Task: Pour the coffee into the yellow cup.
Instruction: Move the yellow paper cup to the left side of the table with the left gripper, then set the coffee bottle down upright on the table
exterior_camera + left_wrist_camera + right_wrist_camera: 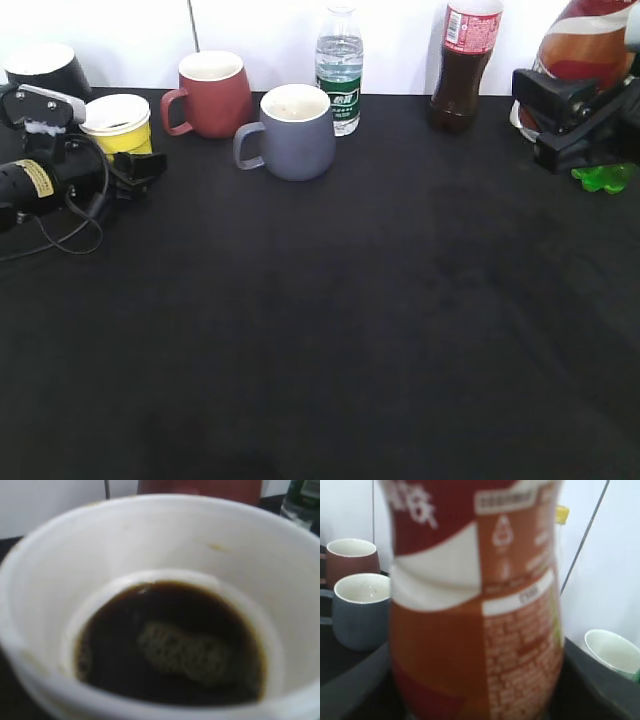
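The yellow cup [118, 125] stands at the far left of the black table. My left gripper [140, 165] sits around its lower part, and the fingers look closed on it. The cup fills the left wrist view; its white inside [165, 545] holds dark brown coffee with a patch of foam [175, 645]. The coffee bottle [585, 40], with a red, white and orange label, is at the far right, held off the table by my right gripper [560, 105]. The bottle fills the right wrist view [475, 605], with a dark jaw on each side of it.
A red mug [210, 92], a grey mug [295, 130], a green-labelled water bottle [340, 70] and a dark cola bottle [465, 65] stand along the back. A black cup [45, 68] is at the back left. A green object [605, 177] lies under the right arm.
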